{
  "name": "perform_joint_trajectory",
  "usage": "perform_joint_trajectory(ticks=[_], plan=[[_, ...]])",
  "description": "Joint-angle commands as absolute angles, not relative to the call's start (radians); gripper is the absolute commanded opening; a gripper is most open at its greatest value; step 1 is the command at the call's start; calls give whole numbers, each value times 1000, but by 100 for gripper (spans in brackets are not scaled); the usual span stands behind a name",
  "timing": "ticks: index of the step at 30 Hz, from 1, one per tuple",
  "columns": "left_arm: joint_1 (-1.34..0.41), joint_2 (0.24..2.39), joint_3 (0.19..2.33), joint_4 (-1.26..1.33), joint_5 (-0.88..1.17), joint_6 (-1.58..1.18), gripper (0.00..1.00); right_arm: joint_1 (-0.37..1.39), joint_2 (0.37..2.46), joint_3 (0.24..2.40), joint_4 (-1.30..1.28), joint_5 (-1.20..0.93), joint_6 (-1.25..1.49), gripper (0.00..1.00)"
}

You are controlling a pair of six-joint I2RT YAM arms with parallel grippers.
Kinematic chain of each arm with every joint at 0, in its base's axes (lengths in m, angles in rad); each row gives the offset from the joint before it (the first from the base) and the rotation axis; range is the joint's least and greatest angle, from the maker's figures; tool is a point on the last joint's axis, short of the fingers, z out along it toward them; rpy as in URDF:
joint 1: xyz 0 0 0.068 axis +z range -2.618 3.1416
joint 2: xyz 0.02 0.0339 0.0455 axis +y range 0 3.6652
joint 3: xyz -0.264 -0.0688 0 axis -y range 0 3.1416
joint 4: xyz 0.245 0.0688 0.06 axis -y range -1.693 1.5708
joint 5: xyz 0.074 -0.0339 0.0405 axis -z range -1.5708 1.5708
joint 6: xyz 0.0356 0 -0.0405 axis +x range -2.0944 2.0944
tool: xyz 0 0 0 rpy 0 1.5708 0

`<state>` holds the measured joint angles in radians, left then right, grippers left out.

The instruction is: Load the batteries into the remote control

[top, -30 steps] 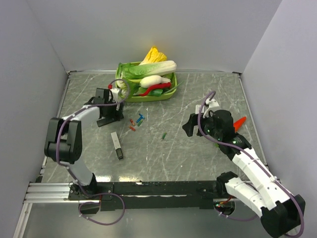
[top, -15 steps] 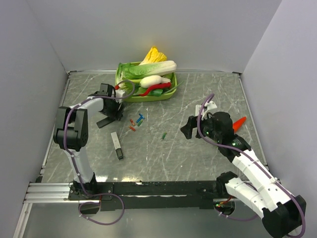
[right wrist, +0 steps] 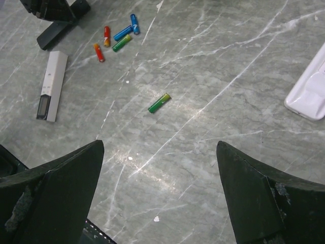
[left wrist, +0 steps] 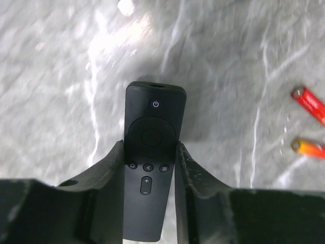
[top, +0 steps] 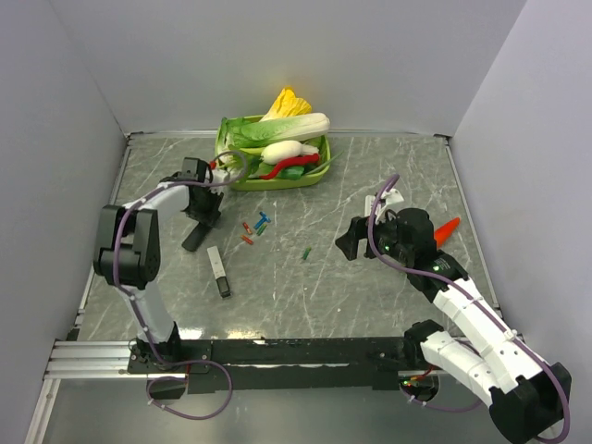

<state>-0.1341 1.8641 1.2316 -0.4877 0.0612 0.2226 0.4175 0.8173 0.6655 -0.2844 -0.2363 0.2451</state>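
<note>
The black remote control (left wrist: 155,117) is clamped between the fingers of the left hand (left wrist: 151,148), with its button face towards the wrist camera and its power-button end pointing away from the hand. The batteries are scattered on the counter (top: 388,176) to the right of it. A small cluster (top: 255,227) of red, blue and green ones lies near the left hand. A lone green battery (right wrist: 159,103) lies well apart from the others — ahead of the right hand (right wrist: 159,145), whose fingers are spread wide with nothing between them. From the right wrist, that battery's long axis is seen to run diagonally, skewed to the line between the fingers. The right arm is judged the nearer to it, so a forward reach with a turn of the wrist would be called for. A pale remote (top: 217,271) lies flat near the left arm, untouched.
</note>
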Motion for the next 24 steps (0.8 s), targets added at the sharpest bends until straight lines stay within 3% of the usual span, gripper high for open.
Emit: perform_joint_trajectory(ticks=[1,7,12,15,24], plan=[[-127,1663,1217,-476,26,177,9,426,807,695,-235,-304,230,100],[-115,1386,1152,-349,185,22,1,433,811,681,-82,-524,215,100],[-123,1152,918,108,642,-335,1,478,848,664,118,-736,276,100],[-199,1066,777,456,728,-578,1,564,885,687,185,-730,276,100],[-420,1031,643,1047,730,-940,1,703,1018,722,434,-706,316,100]])
